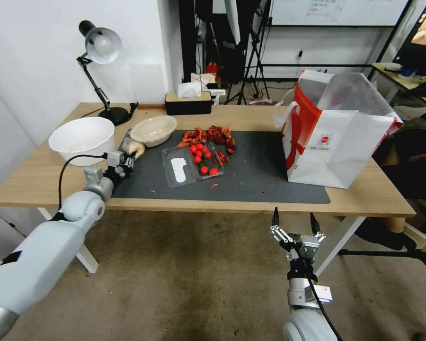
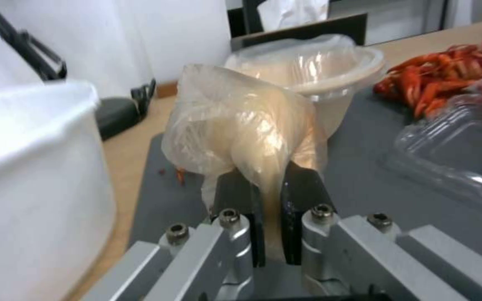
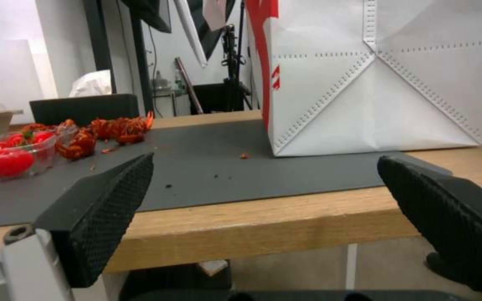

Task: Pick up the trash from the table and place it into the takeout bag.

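On the table [image 1: 42, 182], my left gripper [image 1: 126, 160] is shut on the small clear bag of beige food [image 1: 137, 149] at the left edge of the dark mat [image 1: 255, 175]. In the left wrist view the black fingers [image 2: 299, 196] pinch the bag [image 2: 241, 129] by a narrow fold. Just behind it stands the beige shallow bowl [image 1: 154, 130] [image 2: 336, 75], with clear film in it. The white takeout bag [image 1: 336, 142] [image 3: 380, 83] stands upright and open on the mat's right end. My right gripper [image 1: 294, 221] [image 3: 269, 196] is open, low before the table's front edge.
A big white bowl [image 1: 83, 138] [image 2: 29, 175] sits close to the left of my left gripper. A clear clamshell with red tomatoes [image 1: 194, 163] and a heap of red crayfish shells [image 1: 210, 135] lie mid-mat. A desk lamp [image 1: 99, 47] and a tissue box [image 1: 188, 102] stand at the back.
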### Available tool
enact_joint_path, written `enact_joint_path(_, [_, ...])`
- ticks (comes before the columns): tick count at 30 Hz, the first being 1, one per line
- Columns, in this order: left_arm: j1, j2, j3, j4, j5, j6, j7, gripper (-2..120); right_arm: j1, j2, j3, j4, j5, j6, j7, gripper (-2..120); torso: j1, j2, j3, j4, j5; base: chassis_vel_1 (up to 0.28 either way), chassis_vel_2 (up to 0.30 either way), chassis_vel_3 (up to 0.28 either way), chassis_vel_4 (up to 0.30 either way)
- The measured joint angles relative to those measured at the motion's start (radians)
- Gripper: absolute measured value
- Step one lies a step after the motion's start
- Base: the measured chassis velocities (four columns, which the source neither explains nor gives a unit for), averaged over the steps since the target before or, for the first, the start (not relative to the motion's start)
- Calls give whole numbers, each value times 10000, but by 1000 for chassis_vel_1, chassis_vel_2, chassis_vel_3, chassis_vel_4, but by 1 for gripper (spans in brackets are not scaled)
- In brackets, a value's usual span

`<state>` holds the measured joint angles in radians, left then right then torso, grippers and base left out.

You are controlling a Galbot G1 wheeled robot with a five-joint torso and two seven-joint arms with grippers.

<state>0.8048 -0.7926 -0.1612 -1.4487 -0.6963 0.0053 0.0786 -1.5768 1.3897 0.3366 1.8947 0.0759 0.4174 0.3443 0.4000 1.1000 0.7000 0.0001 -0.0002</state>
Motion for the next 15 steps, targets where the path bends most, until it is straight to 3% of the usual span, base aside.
enact_joint_path(8, [549, 575, -384, -729, 101, 82, 319, 5, -2, 2, -4, 29, -6, 0, 0, 100, 0, 0, -1, -1, 1, 0, 0, 0, 0])
enact_joint_path(15, [1022, 948, -719, -1459, 540, 344, 148, 5, -2, 6, -27, 72, -14, 0, -1, 100, -3, 0, -1, 2, 1, 0, 0, 0, 0])
